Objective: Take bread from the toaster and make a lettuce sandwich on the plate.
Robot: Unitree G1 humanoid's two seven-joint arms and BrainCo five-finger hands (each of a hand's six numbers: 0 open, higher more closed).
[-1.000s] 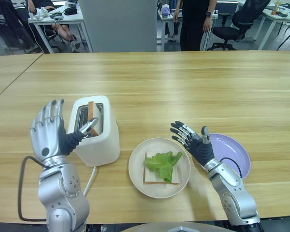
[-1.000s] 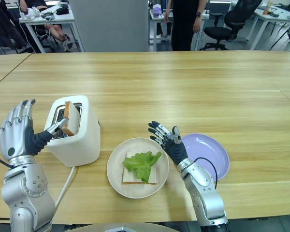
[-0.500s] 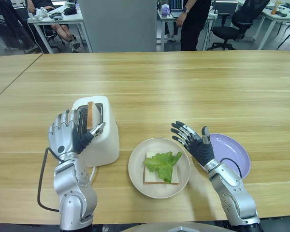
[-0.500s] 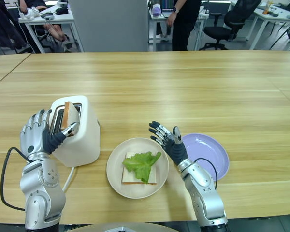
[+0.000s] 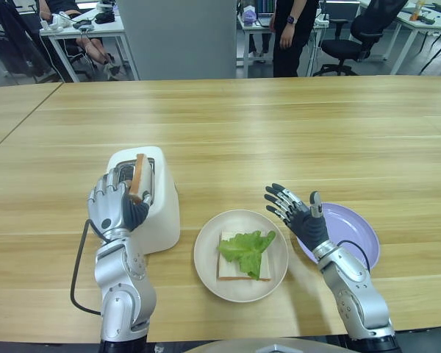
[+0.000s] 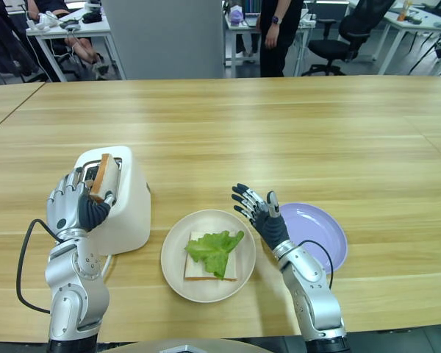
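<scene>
A white toaster (image 5: 158,213) stands at the left, and one bread slice (image 5: 137,176) sticks up from its slot. My left hand (image 5: 116,208) is pressed against the toaster's near left side, fingers curled around the upper part of that slice. To the right, a beige plate (image 5: 203,246) holds another bread slice (image 5: 228,272) with a lettuce leaf (image 5: 246,248) on top. My right hand (image 5: 299,218) is held up just right of the beige plate, fingers spread and holding nothing.
A purple plate (image 5: 356,239) lies behind and to the right of my right hand. My left arm's black cord (image 5: 75,276) loops toward the table's front edge at the left. Bare wooden table (image 5: 279,132) stretches far behind the toaster and plates.
My left hand has moved right and in from beside the toaster, and its spread fingers have curled onto the bread slice. The right hand has hardly moved.
</scene>
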